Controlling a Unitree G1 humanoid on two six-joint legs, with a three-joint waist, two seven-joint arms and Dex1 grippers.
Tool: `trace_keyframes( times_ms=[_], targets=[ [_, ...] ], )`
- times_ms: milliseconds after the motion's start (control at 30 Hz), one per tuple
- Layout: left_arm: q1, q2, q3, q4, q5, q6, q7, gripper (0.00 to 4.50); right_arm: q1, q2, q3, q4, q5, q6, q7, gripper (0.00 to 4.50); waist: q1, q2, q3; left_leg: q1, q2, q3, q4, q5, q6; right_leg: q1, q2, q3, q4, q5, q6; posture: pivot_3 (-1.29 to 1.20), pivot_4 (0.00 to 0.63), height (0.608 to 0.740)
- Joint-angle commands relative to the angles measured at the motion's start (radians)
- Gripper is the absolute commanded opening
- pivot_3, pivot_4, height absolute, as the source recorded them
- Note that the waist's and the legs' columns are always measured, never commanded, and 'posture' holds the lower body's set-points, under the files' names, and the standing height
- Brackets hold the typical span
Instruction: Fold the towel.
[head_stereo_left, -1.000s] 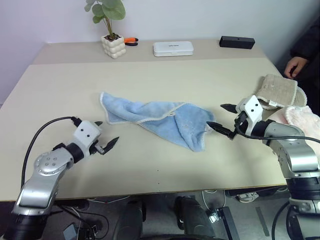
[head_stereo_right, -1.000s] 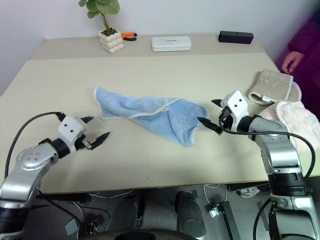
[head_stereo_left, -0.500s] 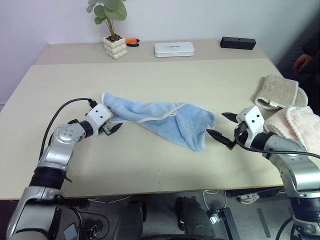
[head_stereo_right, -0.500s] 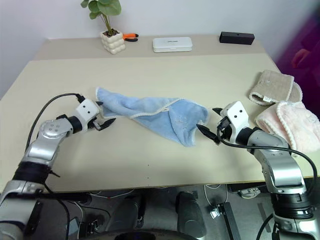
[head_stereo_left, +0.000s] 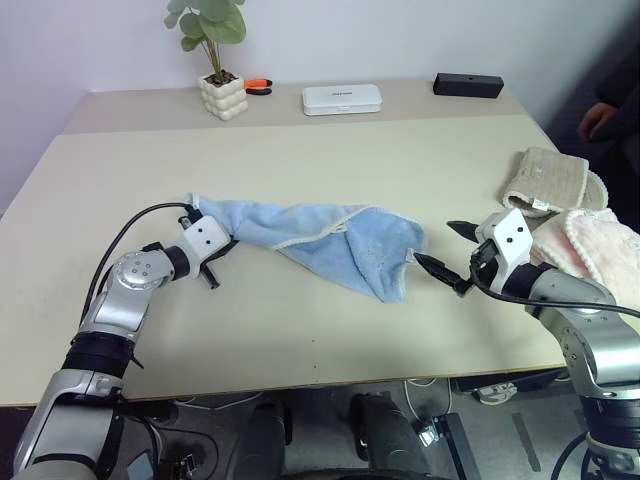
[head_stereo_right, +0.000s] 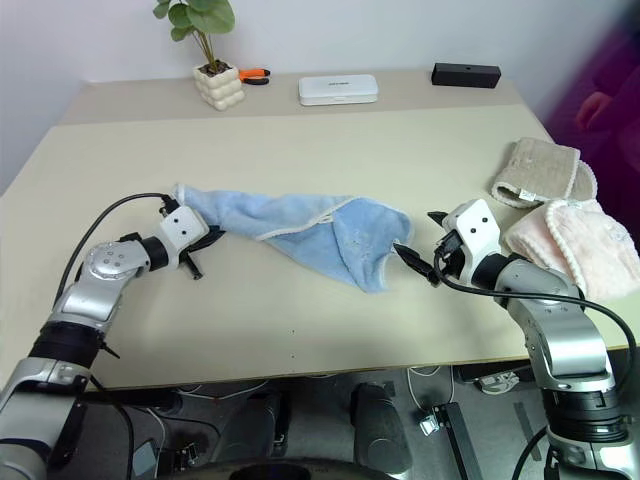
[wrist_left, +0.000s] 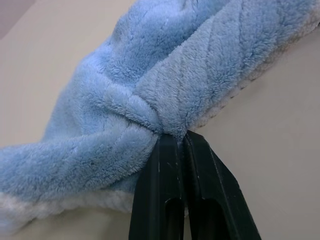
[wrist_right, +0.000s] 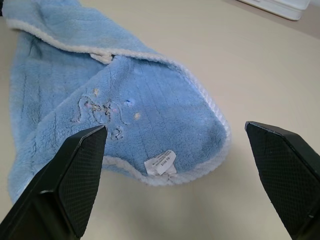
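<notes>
Light blue towel (head_stereo_left: 330, 240) lying crumpled across the desk (head_stereo_left: 330, 150), white tag by its right corner. Left end effector (wrist_left: 174, 137) pinching its left edge; right end effector (head_stereo_left: 452, 256) gaping just beside it. Beige cloth (head_stereo_left: 550, 182) and pink cloth (head_stereo_left: 590, 240) lying at right.

Table (head_stereo_left: 330, 160) – towel (head_stereo_left: 330, 240), plant pot (head_stereo_left: 222, 95), white case (head_stereo_left: 343, 98).

towel (head_stereo_left: 330, 243): light blue fluffy terry, crumpled on the worktop (head_stereo_left: 330, 160)
lies bunched and partly doubled over in a long diagonal heap mid-worktop, whitish stitched edging showing along the folds, small white tag (wrist_right: 161, 162) at its right-hand corner; its left end is pinched and gathered between the left pincer (wrist_left: 175, 145) fingers.
</notes>
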Motion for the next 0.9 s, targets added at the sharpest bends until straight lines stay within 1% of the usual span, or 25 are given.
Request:
trace_keyframes(
  times_ms=[33, 100, 200, 300, 333, 367, 467, 633, 733, 900],
  targets=[
    [0.038, 0.025, 0.047, -0.037, -0.011, 0.031, 0.006, 0.05, -0.035, 0.006, 0.004, -0.01, 0.009, -0.012, 0.009, 4.5, 0.0, 0.0, 0.0, 0.0, 0.0, 0.0, 0.0, 0.0, 0.0, 0.0, 0.0, 0.0, 0.0, 0.0, 0.0, 0.0, 0.15, 0.738],
    [0.049, 0.021, 0.075, -0.069, -0.035, 0.049, 0.014, 0.05, -0.05, 0.009, 0.017, 0.008, 0.004, -0.02, 0.015, 4.5, 0.001, 0.0, 0.0, 0.0, 0.0, 0.0, 0.0, 0.0, 0.0, 0.0, 0.0, 0.0, 0.0, 0.0, 0.0, 0.0, 0.15, 0.738],
    [0.092, 0.035, 0.115, -0.164, -0.068, 0.113, 0.008, 0.97, -0.068, 0.016, 0.035, 0.034, -0.002, -0.035, 0.023, 4.5, 0.002, 0.0, 0.0, -0.001, 0.0, 0.0, 0.0, 0.0, 0.0, -0.001, 0.0, 0.0, 0.0, 0.0, 0.0, 0.0, 0.15, 0.738],
    [0.163, 0.076, 0.138, -0.271, -0.057, 0.163, 0.001, 2.42, -0.07, 0.017, 0.037, 0.045, -0.004, -0.042, 0.03, 4.5, 0.004, 0.0, 0.0, -0.002, 0.0, 0.0, 0.0, 0.0, 0.0, -0.002, 0.0, 0.0, 0.0, 0.0, 0.0, 0.0, 0.15, 0.738],
    [0.189, 0.089, 0.145, -0.307, -0.061, 0.182, -0.005, 3.0, -0.068, 0.016, 0.036, 0.047, -0.004, -0.044, 0.032, 4.5, 0.004, 0.0, 0.0, -0.002, 0.0, 0.0, 0.0, 0.0, 0.0, -0.002, 0.0, 0.0, 0.0, 0.0, 0.0, 0.0, 0.15, 0.738],
    [0.217, 0.102, 0.154, -0.341, -0.064, 0.201, -0.008, 3.43, -0.065, 0.015, 0.038, 0.048, -0.004, -0.045, 0.036, 4.5, 0.004, 0.0, 0.0, -0.002, 0.0, 0.0, 0.0, 0.0, 0.0, -0.002, 0.0, 0.0, 0.0, 0.0, 0.0, 0.0, 0.15, 0.738],
    [0.26, 0.115, 0.161, -0.388, -0.071, 0.243, -0.009, 3.43, -0.064, 0.015, 0.044, 0.05, -0.006, -0.046, 0.04, 4.5, 0.006, 0.0, 0.001, -0.002, 0.0, 0.0, 0.0, 0.0, 0.0, -0.002, 0.0, 0.0, 0.0, 0.0, 0.0, 0.0, 0.15, 0.738],
    [0.222, 0.062, 0.151, -0.369, -0.104, 0.327, 0.004, 3.43, -0.084, 0.02, 0.057, 0.07, -0.011, -0.054, 0.042, 4.5, 0.009, 0.0, 0.001, -0.002, 0.0, 0.0, 0.0, 0.0, 0.0, -0.001, 0.0, 0.0, -0.001, 0.0, 0.0, 0.0, 0.15, 0.738],
    [0.178, 0.039, 0.129, -0.315, -0.087, 0.324, 0.006, 3.43, -0.093, 0.023, 0.06, 0.078, -0.015, -0.057, 0.044, 4.5, 0.01, 0.0, 0.0, -0.002, 0.0, 0.0, 0.0, 0.0, 0.0, -0.001, 0.0, 0.0, 0.0, 0.0, 0.0, 0.0, 0.15, 0.738],
    [0.062, 0.0, 0.069, -0.147, -0.043, 0.27, -0.002, 3.43, -0.082, 0.025, 0.055, 0.072, -0.021, -0.063, 0.042, 4.5, 0.013, 0.0, 0.0, -0.002, -0.001, 0.0, 0.001, 0.0, 0.0, 0.0, -0.001, 0.0, 0.0, 0.0, 0.0, 0.0, 0.15, 0.738]
  ],
)
